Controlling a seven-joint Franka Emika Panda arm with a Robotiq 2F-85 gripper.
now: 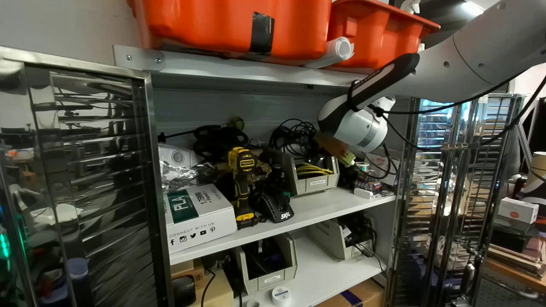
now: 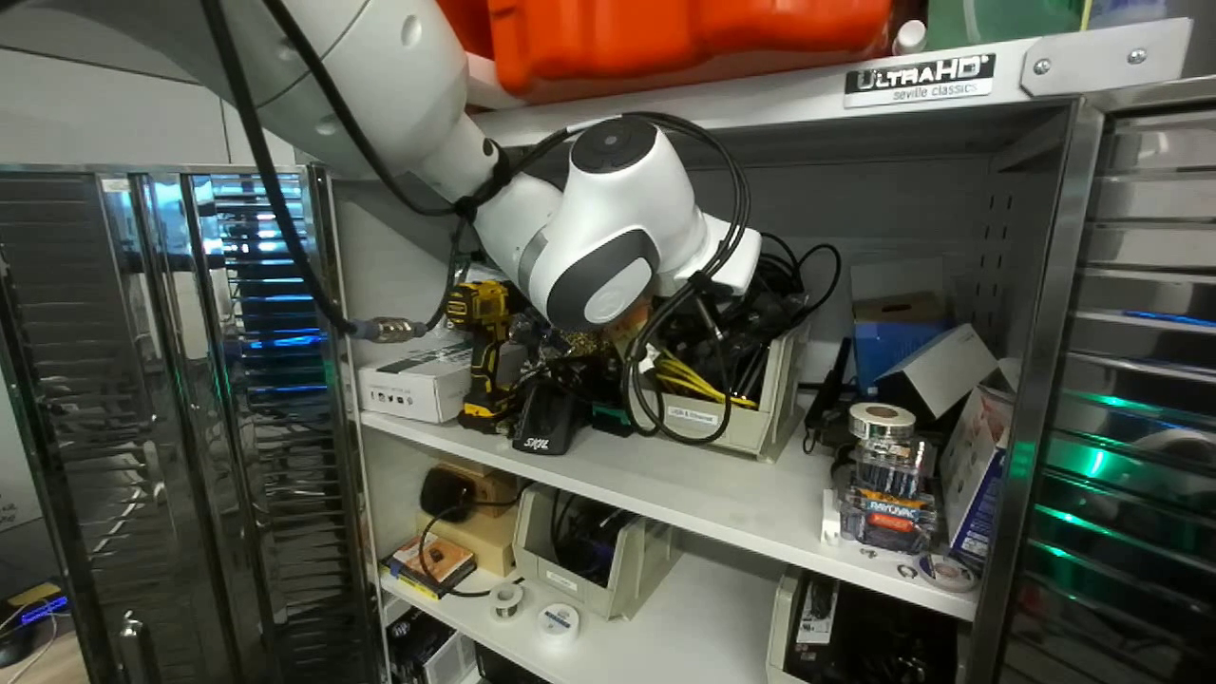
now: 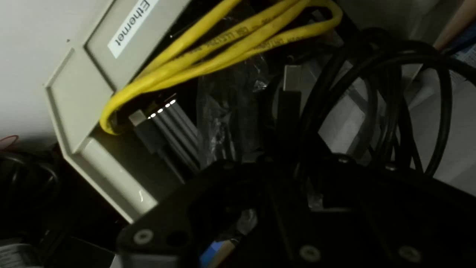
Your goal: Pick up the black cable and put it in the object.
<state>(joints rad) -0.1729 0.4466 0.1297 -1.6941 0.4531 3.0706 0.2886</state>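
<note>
A grey-beige bin (image 1: 330,181) stands on the upper shelf; it also shows in an exterior view (image 2: 750,435) and the wrist view (image 3: 80,98), labelled "Ethernet". Black cable (image 3: 323,96) lies in loops at the right of the wrist view, with a USB plug (image 3: 292,78) upright near it. The black loops stick up above the bin in both exterior views (image 1: 294,136) (image 2: 781,275). My gripper (image 3: 306,160) is over the bin. Cable strands run down toward its fingers and vanish in the dark. Its fingertips are too dark to tell open from shut; the hand hides them outside.
Yellow cables (image 3: 208,61) lie in the bin. A drill (image 1: 242,170), SKIL charger (image 2: 546,418) and white PLA box (image 1: 202,217) stand beside it. Batteries (image 2: 888,518) stand at the shelf's other end. The arm's own cable (image 2: 646,347) hangs before the bin.
</note>
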